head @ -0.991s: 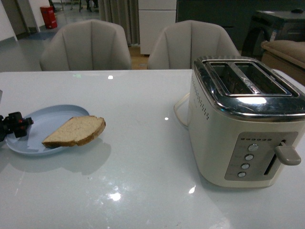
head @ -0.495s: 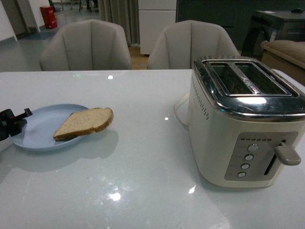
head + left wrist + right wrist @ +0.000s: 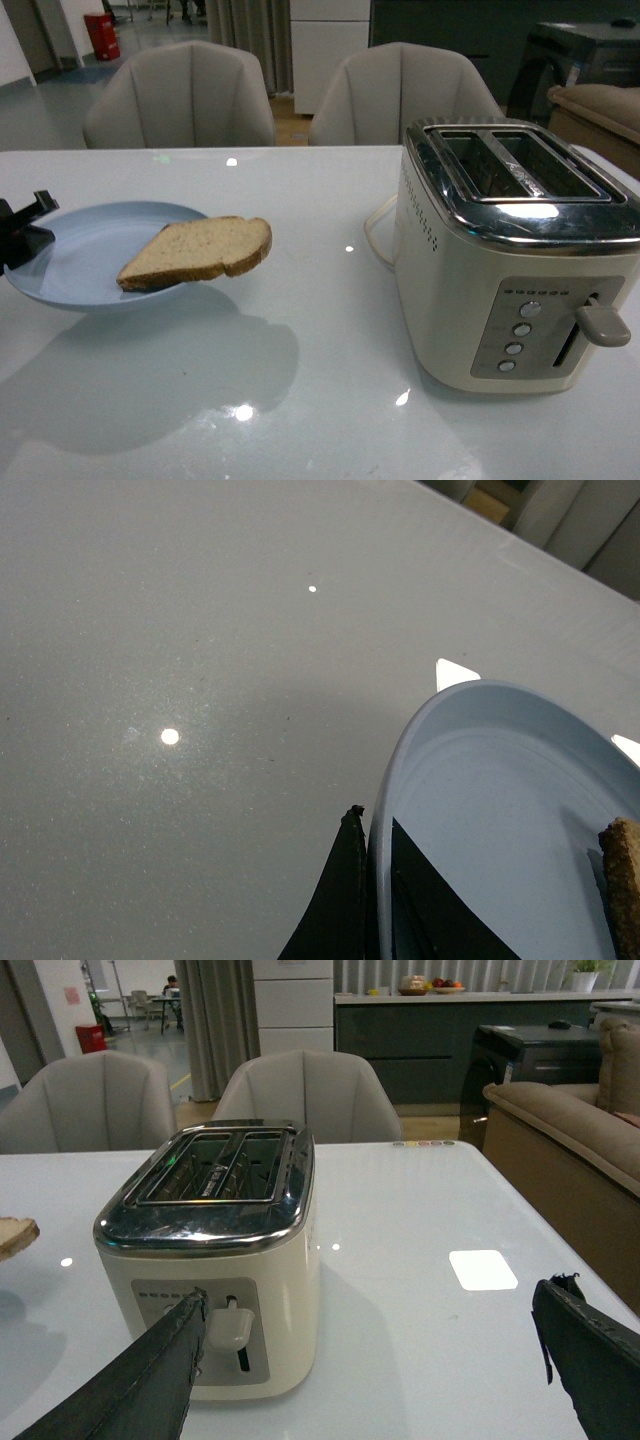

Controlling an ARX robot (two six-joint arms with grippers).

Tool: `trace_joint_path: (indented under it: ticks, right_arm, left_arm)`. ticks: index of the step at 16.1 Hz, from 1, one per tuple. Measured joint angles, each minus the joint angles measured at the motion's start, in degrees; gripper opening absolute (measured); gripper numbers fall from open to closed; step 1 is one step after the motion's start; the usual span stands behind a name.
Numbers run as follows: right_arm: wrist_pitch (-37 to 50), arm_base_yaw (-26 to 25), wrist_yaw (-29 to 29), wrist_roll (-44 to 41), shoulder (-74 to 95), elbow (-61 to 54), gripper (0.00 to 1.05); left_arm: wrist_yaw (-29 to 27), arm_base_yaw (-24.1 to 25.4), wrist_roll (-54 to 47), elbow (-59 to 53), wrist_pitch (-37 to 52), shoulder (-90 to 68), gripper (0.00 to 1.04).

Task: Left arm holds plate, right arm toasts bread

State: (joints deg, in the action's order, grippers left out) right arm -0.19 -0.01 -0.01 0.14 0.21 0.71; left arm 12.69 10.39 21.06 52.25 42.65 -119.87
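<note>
**Plate [image 3: 70, 265] up in the left tool [image 3: 20, 235], right tool [image 3: 370, 1295] spread wide**

Left tool is clenched on the pale blue plate's left rim, a finger on each side of the rim in the left wrist view; the plate hangs clear of the table [image 3: 330, 340], with a broad shadow beneath it; the bread [image 3: 200, 250] lies on the plate, its rounded end jutting past the rim towards the toaster [image 3: 515, 260]; right tool is released, grasping nothing, facing the toaster's lever side.
</note>
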Motion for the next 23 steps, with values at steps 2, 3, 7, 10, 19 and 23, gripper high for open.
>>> trace_joint_path:
  ticks: [2, 3, 7, 10, 19, 23]
  right_arm:
    - [0.00, 0.00, 0.00, 0.00, 0.00, 0.00, 0.98]
    - [0.00, 0.00, -0.02, 0.02, 0.00, 0.00, 0.98]
    - [0.00, 0.00, 0.00, 0.02, 0.00, 0.00, 0.98]
    - [0.00, 0.00, 0.00, 0.02, 0.00, 0.00, 0.98]
    - [0.00, 0.00, 0.00, 0.02, 0.00, 0.00, 0.98]
    - [0.00, 0.00, -0.02, 0.02, 0.00, 0.00, 0.98]
  left_arm:
    - [-0.68, -0.98, 2.01, -2.71, -3.32, 5.64, 0.03]
    - [-1.16, -1.53, 3.06, -3.74, -5.70, 8.39, 0.03]
    - [-4.20, -6.03, 6.56, -4.96, -15.85, 23.32, 0.03]
    - [-8.04, -11.96, 7.78, -4.35, -23.37, 30.34, 0.03]
    - [-12.68, -19.76, 8.90, 3.21, -31.02, 32.89, 0.03]
    - [-11.17, -18.80, 9.25, 3.56, -28.04, 31.21, 0.03]
